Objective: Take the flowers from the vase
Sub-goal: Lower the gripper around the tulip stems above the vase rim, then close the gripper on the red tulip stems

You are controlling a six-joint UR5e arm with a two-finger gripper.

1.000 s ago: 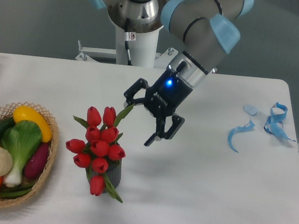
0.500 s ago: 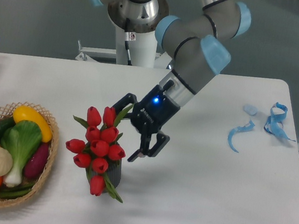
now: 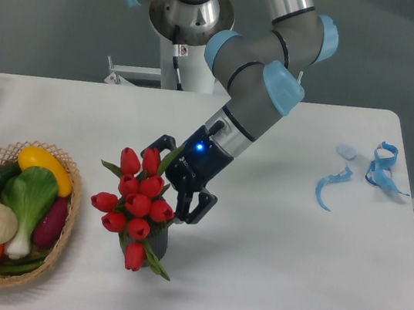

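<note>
The white table [image 3: 265,288] runs under everything, and the grey arm [image 3: 260,85] with its pale blue joints reaches down from the back toward the middle of it. Off to the far left of the claw sits a wicker basket [image 3: 61,246] heaped with coloured vegetables, and well away to its right lie some scraps of blue ribbon [image 3: 380,169]. The flowers [image 3: 136,199], a tight bunch of red tulip buds with green leaves, stand just to the left of the claw and a little lower, close enough that the nearest buds look to be touching or almost touching the dark fingers. The claw [image 3: 174,184] is spread wide, holding nothing, one finger up by the top buds and the other down at the right edge of the bunch. The vase [image 3: 156,243], a small dark grey cylinder, sits below and slightly left of the claw, mostly hidden under the blooms, with the stems inside it.
</note>
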